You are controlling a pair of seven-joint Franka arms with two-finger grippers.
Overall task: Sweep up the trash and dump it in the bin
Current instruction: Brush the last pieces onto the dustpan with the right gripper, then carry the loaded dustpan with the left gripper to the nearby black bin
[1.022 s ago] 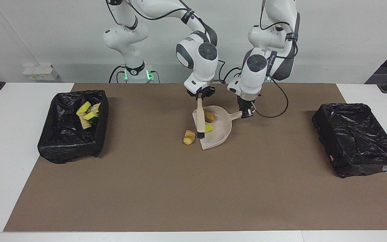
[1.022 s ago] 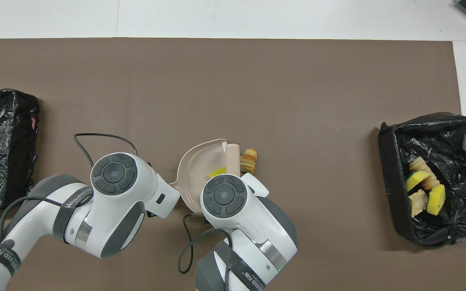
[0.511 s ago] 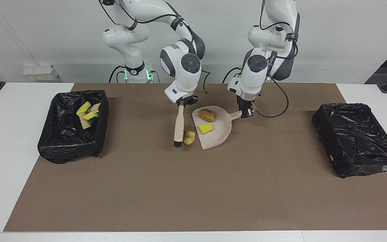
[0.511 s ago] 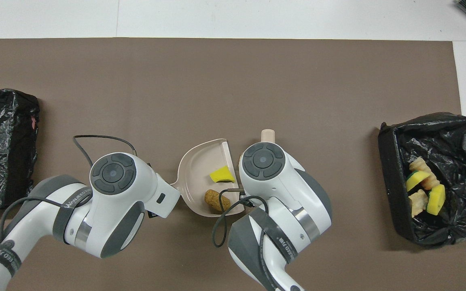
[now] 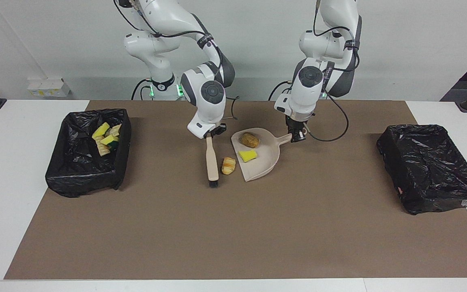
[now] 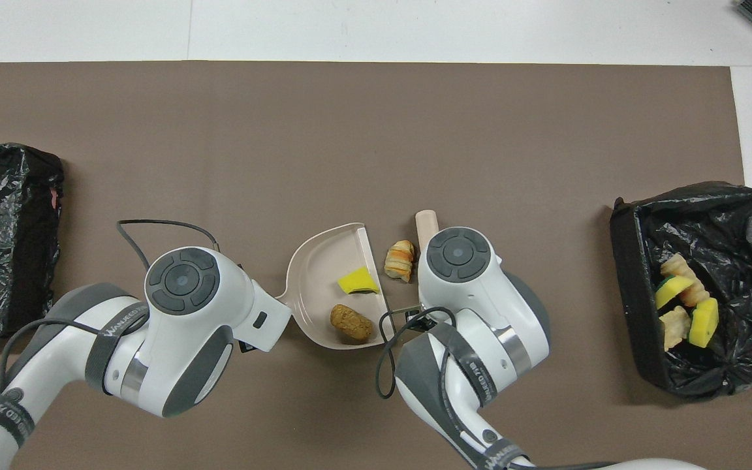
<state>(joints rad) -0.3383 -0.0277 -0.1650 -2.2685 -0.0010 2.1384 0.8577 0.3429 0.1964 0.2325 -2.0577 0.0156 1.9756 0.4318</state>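
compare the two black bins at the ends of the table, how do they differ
The bin at the right arm's end holds trash, yellow sponge wedges and striped pastry pieces; the bin at the left arm's end shows no trash inside. The first has its liner sunk deep between tall walls; the second looks flatter, its plastic lying near the rim. Both are rectangular, lined with black plastic, and sit partly on the brown mat.

a robotics lab: two white arms [image 5: 205, 87] bolted at a white table [image 5: 14, 162] with a brown mat [image 5: 233, 235], bare walls.
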